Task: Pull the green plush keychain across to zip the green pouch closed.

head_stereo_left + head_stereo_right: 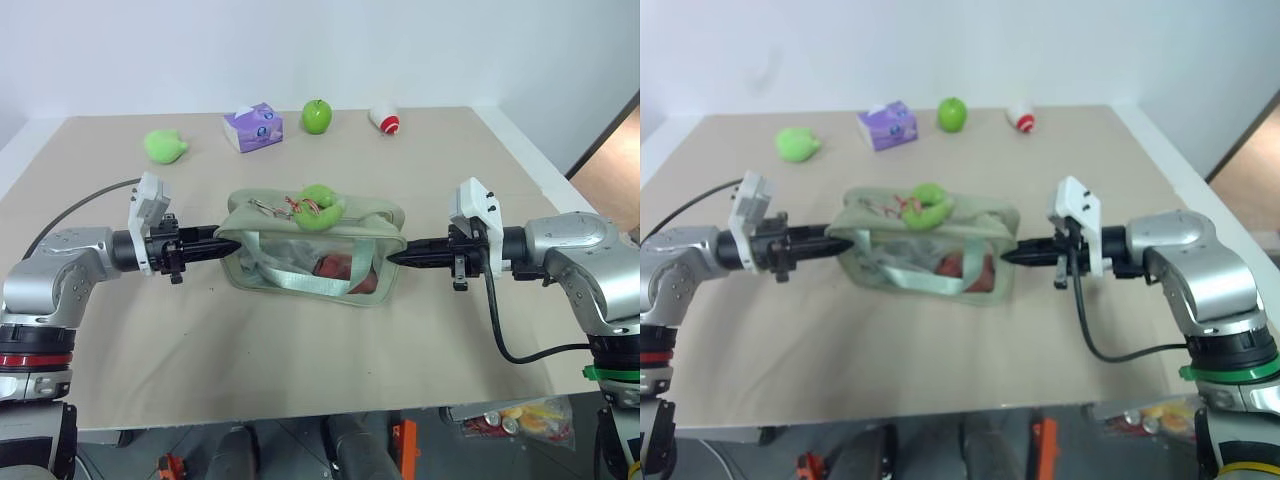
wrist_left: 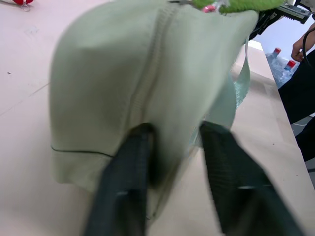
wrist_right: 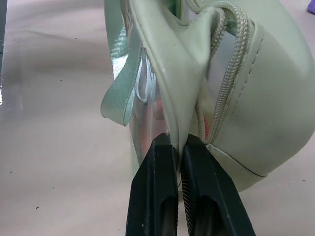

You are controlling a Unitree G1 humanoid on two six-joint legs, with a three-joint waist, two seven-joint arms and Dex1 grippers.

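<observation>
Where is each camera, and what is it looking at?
Left eye, right eye: on the head, looking down at the table; both arms show.
Left wrist: faces one end of the green pouch; two black fingers straddle it.
Right wrist: faces the other end; right gripper pinches it.
All share the pouch.

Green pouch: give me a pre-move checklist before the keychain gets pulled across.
1. Right gripper pinching the end of the green pouch: ok, fingers shut on the fabric fold.
2. Left gripper holding the other end: cannot tell, its fingers straddle the fabric with a gap between them.
3. Green plush keychain reachable: ok, it lies on top of the pouch, near the middle.
4. A gripper free to pull the keychain: not ok, both are at the pouch ends.
5. Zipper state: not ok, open at the right end.
6. Table around the pouch: ok, other items sit along the far edge.
</observation>
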